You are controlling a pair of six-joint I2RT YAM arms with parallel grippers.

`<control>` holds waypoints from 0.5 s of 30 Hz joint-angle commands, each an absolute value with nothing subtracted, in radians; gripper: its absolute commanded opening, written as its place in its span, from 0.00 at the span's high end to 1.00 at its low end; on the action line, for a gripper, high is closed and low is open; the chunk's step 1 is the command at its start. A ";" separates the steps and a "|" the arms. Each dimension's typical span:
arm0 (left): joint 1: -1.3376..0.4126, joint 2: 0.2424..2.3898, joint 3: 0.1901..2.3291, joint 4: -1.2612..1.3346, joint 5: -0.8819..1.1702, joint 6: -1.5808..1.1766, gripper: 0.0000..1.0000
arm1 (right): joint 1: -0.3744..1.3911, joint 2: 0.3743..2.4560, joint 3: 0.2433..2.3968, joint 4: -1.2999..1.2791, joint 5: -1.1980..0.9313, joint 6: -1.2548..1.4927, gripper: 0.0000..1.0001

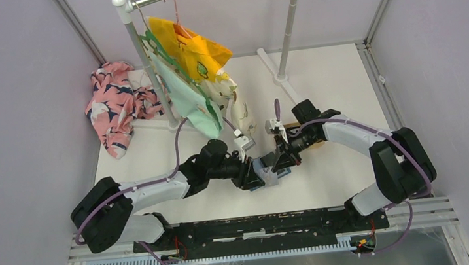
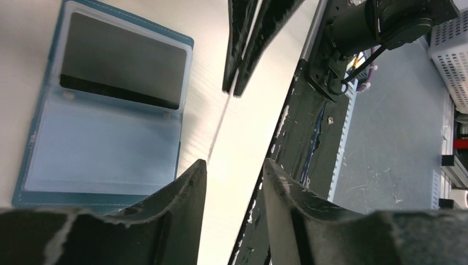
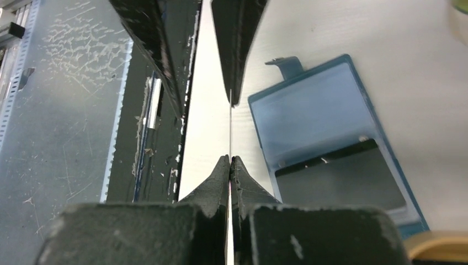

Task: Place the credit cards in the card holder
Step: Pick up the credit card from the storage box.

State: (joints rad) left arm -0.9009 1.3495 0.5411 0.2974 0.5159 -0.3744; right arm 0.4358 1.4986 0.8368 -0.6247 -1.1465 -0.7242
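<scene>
Our right gripper (image 3: 229,163) pinches a credit card (image 3: 229,127) on edge beside the open card holder (image 3: 314,118).

We see the right jaws pressed together on the thin card, which shows only as a fine line running out from their tips toward the left gripper (image 2: 234,164). The left jaws stand apart, facing the right ones. The card's free edge reaches the tip of one left finger, though we cannot tell whether they touch. The card holder lies flat and open on the counter (image 3: 386,49), just to the side of both sets of jaws and not between them. It sits about midway between the left and right edges, nearer the near edge than the far one. A second credit card (image 3: 345,176) sits in one of its pockets.
</scene>
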 commanded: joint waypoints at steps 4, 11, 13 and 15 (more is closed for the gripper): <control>-0.942 1.237 0.534 0.207 0.386 -0.414 0.49 | 0.330 1.453 0.862 -0.647 -1.137 -0.735 1.00; -1.085 1.207 0.573 0.032 0.079 -0.477 0.49 | 0.307 1.449 0.843 -0.591 -1.126 -0.677 1.00; -1.113 1.203 0.586 -0.035 -0.076 -0.512 0.49 | 0.303 1.449 0.840 -0.578 -1.117 -0.660 1.00; -1.125 1.195 0.585 -0.074 -0.174 -0.550 0.49 | 0.300 1.445 0.833 -0.555 -1.109 -0.639 1.00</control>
State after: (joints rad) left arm -1.0988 1.2293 0.5423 0.0380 0.1196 -0.4526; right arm 0.3061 1.4700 0.8436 -0.6086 -1.1172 -0.6834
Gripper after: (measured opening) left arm 0.508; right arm 0.009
